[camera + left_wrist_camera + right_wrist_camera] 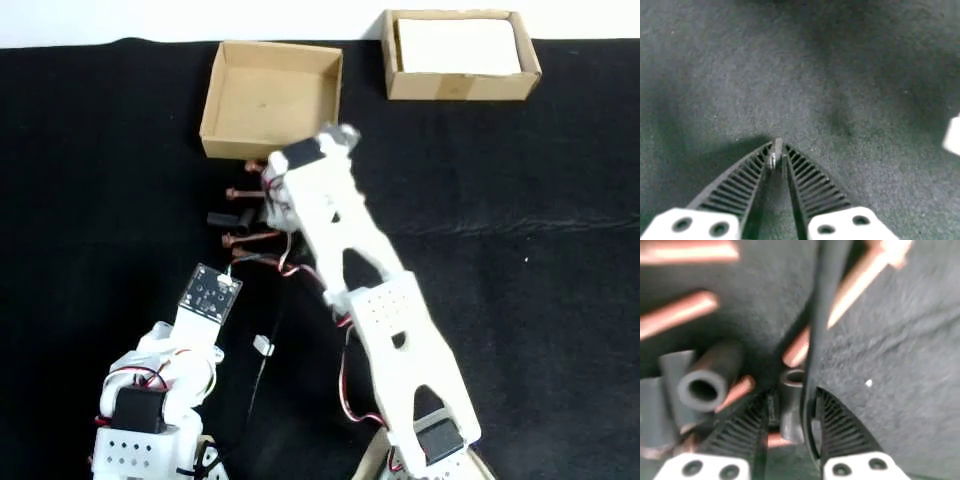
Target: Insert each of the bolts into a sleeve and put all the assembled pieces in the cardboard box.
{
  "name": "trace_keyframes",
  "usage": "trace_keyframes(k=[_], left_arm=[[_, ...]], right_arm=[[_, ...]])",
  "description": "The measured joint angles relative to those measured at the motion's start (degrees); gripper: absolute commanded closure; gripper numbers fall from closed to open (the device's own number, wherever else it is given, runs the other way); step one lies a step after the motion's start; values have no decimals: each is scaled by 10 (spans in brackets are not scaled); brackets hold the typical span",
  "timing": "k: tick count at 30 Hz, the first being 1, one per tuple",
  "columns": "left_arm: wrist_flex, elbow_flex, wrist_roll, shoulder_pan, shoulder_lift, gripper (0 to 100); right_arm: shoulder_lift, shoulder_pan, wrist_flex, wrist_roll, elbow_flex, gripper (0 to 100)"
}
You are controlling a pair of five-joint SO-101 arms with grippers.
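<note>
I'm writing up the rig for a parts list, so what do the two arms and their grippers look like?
The right arm and left arm are white plastic, with perforated links, black servo motors and loose red, black and white wires. The left gripper and right gripper have black ribbed fingers on white bases with screw holes.

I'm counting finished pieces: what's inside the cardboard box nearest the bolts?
The cardboard box shows a bare brown floor with one tiny dark speck and no assembled pieces. Its near wall hides the strip of floor just behind it, so that strip cannot be checked.
</note>
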Motion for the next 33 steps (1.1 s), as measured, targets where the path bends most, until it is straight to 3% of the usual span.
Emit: trace_keyframes(k=[8,12,23,29,33], left_arm=[[0,0,0,48,0,991],[0,0,0,67,0,991],[0,0,0,71,0,991],[0,0,-3,60,0,980],[0,0,-117,35,0,973]], right_arm=[[-221,37,4,196,3,992],[-355,78,4,295,87,992],[-840,169,4,447,622,992],[-1037,225,-41,476,921,992],[-1109,251,-133,476,1074,992]])
